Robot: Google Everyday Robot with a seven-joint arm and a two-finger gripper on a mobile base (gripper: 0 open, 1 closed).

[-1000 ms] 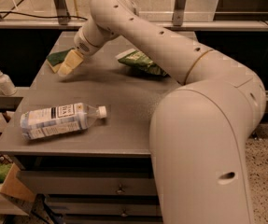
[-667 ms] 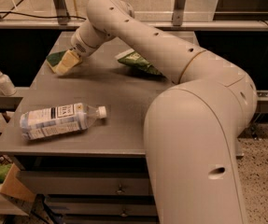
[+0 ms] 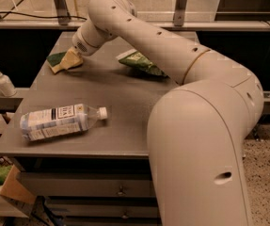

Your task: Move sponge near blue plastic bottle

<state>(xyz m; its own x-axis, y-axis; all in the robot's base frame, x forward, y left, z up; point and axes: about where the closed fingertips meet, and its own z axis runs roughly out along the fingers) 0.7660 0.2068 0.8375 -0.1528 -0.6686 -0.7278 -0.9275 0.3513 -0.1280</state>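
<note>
Across the right of the view bulks the robot's cream arm point(image 3: 181, 69), reaching from the near right corner over to the far left of the grey table point(image 3: 125, 107). The bottle point(image 3: 59, 121) lies on its side near the table's front left edge, its white cap pointing right. A crinkly green snack bag point(image 3: 141, 62) sits toward the back, just beside the arm.

The sponge point(image 3: 58, 60) is at the far left corner, well apart from the bottle, its dark green face and pale yellow foam both showing, and it looks tilted rather than flat. The gripper point(image 3: 75, 55) is right at the sponge's right end, touching or nearly so. How wide it stands, and whether it has hold of the sponge, I cannot tell. A small white pump dispenser point(image 3: 3, 83) stands on a ledge off the table's left side.

The sponge should be light, soft and springy, and not fragile. A pinch across the foam body would likely hold, though it may squash and flop.
</note>
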